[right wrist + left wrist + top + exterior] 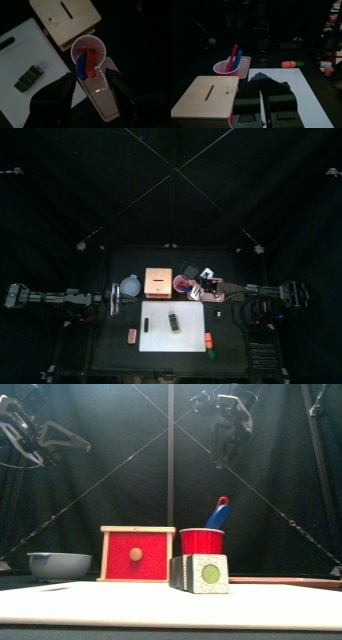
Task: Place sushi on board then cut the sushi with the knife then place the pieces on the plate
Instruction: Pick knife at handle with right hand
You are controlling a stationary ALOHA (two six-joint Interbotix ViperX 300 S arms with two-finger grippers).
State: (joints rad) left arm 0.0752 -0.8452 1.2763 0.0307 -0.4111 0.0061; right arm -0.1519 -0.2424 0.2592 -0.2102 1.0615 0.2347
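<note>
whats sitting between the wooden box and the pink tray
The red cup stands between the wooden box and the pink tray; the right wrist view shows it most clearly.

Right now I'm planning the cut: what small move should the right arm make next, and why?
Probably lower the right gripper onto the blue knife: its jaws stand open over the red cup, and the sushi roll already sits on the white board.
</note>
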